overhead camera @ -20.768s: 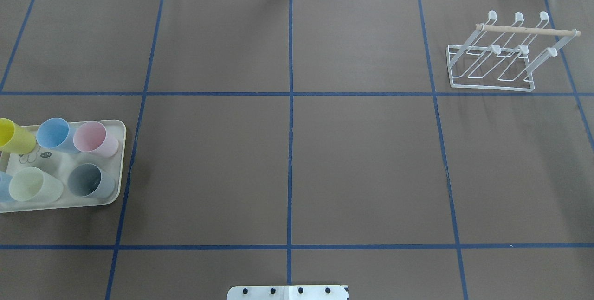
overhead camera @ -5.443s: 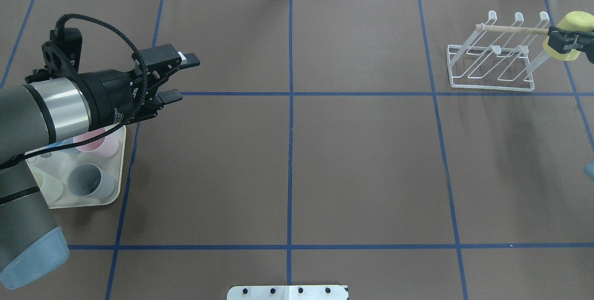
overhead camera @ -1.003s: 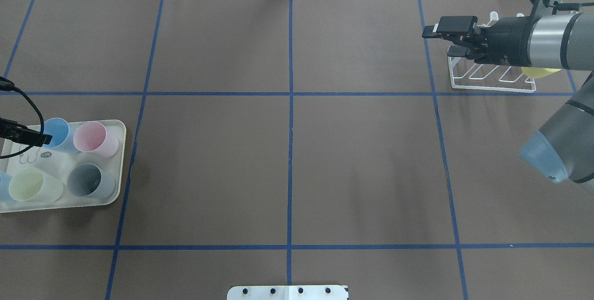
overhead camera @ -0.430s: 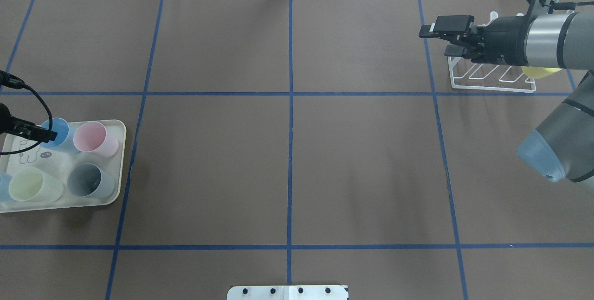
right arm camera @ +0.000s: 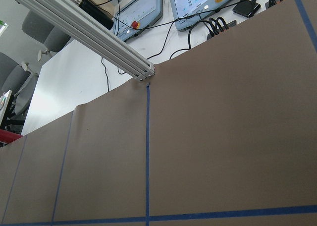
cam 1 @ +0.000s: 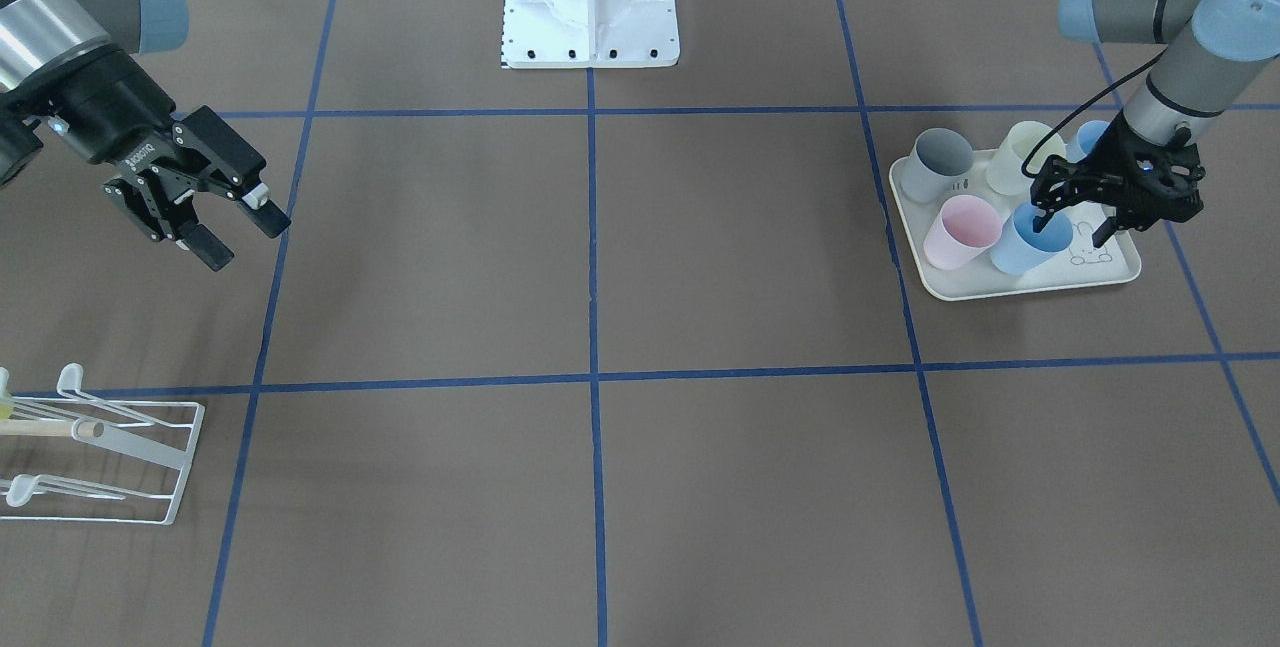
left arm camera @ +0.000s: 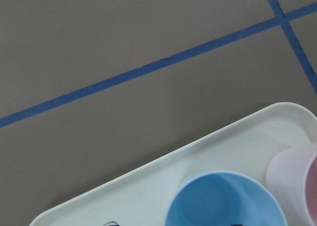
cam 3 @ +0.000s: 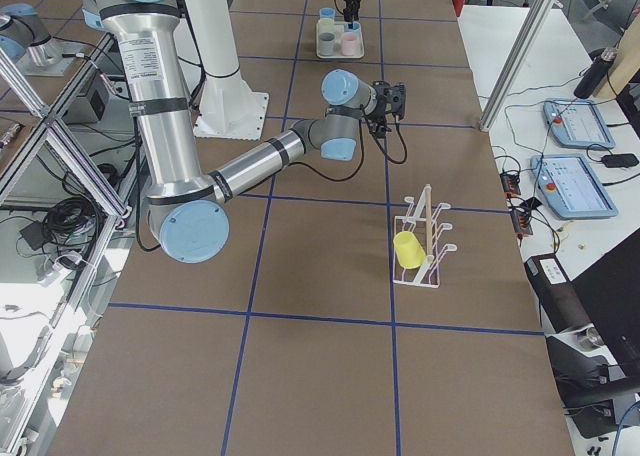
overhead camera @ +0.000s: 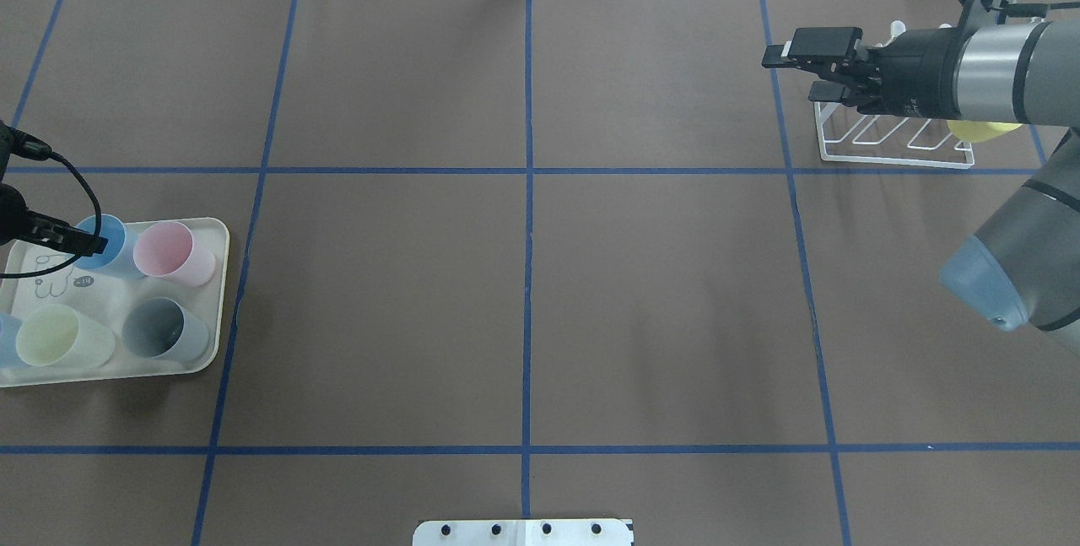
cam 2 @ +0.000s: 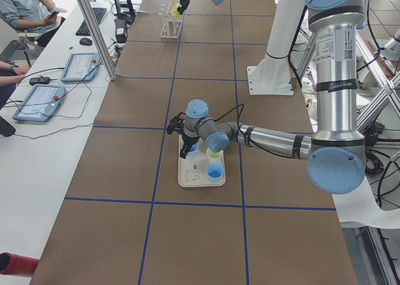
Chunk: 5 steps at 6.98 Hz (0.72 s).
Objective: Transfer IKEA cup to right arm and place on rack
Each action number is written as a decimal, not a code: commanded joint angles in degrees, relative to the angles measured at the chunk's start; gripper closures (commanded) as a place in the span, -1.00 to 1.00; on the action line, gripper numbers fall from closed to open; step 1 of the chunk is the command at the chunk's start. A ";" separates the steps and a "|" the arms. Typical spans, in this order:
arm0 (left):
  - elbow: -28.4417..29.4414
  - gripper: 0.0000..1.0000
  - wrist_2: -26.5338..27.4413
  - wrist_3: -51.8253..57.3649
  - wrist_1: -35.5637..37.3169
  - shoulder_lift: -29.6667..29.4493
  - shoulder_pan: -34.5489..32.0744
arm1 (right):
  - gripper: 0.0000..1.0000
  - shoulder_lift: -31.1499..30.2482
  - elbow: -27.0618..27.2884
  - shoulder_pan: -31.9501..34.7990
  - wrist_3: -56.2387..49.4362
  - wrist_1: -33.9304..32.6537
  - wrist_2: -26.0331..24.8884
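Now: tapered yellow cup (cam 3: 407,249) on wire rack (cam 3: 428,224); right claw (cam 1: 245,239), left claw (cam 1: 1070,230) both spread.

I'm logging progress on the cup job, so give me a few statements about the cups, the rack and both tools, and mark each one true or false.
1. The yellow cup sits on the rack. True.
2. The right tool is shut on a cup. False: its jaws are apart and empty, off to the side of the rack.
3. The left tool is at the blue cup on the tray, jaws apart. True.
4. The pink cup lies on the bare table. False: it stands on the tray beside the blue cup.
5. The rack holds three cups. False: only the yellow cup shows on it.
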 commanded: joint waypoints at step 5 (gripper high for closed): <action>1.35 0.83 0.09 0.00 0.00 -1.00 0.05 | -0.99 0.09 -0.09 -0.07 0.00 0.00 0.00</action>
